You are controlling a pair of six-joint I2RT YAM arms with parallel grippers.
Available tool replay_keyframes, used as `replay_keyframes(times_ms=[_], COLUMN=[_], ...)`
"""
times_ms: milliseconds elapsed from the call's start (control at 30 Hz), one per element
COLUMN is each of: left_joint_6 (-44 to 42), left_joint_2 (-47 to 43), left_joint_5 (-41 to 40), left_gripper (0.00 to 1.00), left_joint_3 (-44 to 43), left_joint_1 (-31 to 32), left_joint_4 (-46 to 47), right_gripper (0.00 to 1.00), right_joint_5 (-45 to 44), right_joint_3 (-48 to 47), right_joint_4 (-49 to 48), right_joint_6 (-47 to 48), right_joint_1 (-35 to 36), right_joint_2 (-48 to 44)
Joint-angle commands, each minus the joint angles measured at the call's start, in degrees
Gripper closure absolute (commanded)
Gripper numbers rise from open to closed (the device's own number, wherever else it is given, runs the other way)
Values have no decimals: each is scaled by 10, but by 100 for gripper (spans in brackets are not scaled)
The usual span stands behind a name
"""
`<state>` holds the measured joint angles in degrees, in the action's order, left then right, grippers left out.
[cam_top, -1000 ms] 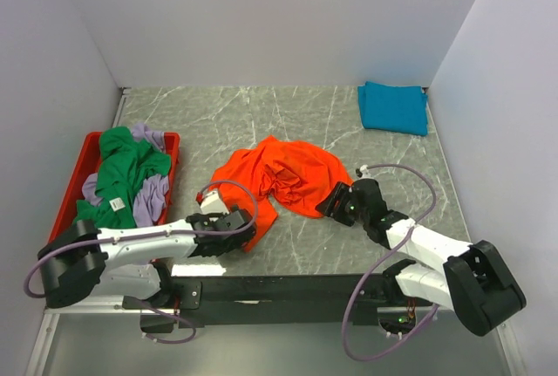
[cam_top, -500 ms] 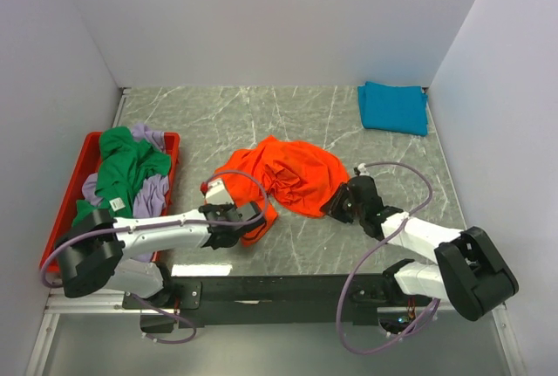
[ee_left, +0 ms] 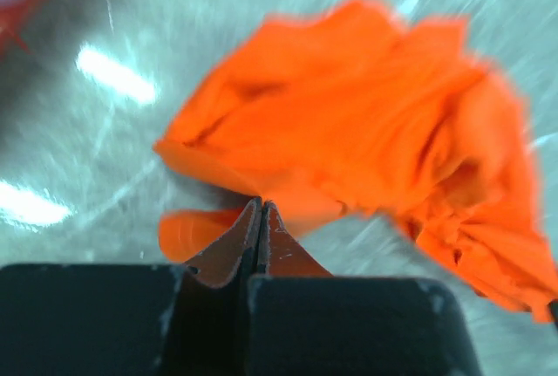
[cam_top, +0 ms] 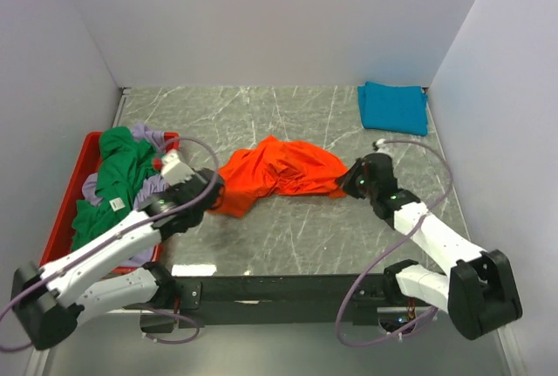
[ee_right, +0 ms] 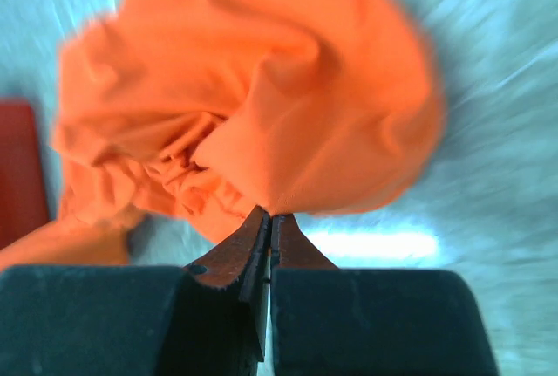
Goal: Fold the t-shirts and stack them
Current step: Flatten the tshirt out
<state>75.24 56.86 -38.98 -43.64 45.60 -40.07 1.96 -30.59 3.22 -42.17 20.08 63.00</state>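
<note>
Progress looks early: one folded teal-blue cloth t-shirt (cam_top: 392,107) lies far right; the bright orange cloth t-shirt (cam_top: 279,174) sits crumpled mid-table, pinched at each end by the left gripper (cam_top: 214,194) and right gripper (cam_top: 348,185); a green shirt (cam_top: 122,171) and pale lavender shirt (cam_top: 153,198) lie unfolded in the shallow red plastic tray (cam_top: 73,182), left

A grey tabletop (cam_top: 296,114) veined like marble fills the workspace. It is closed in by a plain white back wall (cam_top: 279,18), a left wall (cam_top: 44,88) and a right wall (cam_top: 510,88) of the same white. A black rail (cam_top: 279,289) runs along the near edge, and light from above leaves bright glare patches (ee_left: 113,75) on the glossy surface.
</note>
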Motion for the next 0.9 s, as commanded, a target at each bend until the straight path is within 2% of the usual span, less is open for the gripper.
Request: replay_keyframes(times_ms=[0,133,367,600,767,867], left_joint_6=[-73,-109,-151,-191,-212,-219], left_joint_2=[-61,-94,-103,-87,-84,-82], left_joint_5=[-10,-19,-52,-43,-41,-28], left_gripper=[100,99,100,100,99,100], left_joint_3=[-44,-93,-185,-257,-285,-271], left_joint_1=[-42,-81,-100,-119,-121,-123], left_joint_4=[-18,-38,-59,-50,-50,-38], right_gripper=[100,100,100,100,100,96], right_joint_5=[17,35,66,85,83,91], right_joint_3=[-38,-67,-129,-231,-329,-381], right_joint_4=[45,72,100,128,160,180], right_joint_6=[33,46,53,47,50,60], right_joint_1=[-69,-112,-180,-275,-298,-299], right_joint_2=[-38,-59,-63,-6,53,96])
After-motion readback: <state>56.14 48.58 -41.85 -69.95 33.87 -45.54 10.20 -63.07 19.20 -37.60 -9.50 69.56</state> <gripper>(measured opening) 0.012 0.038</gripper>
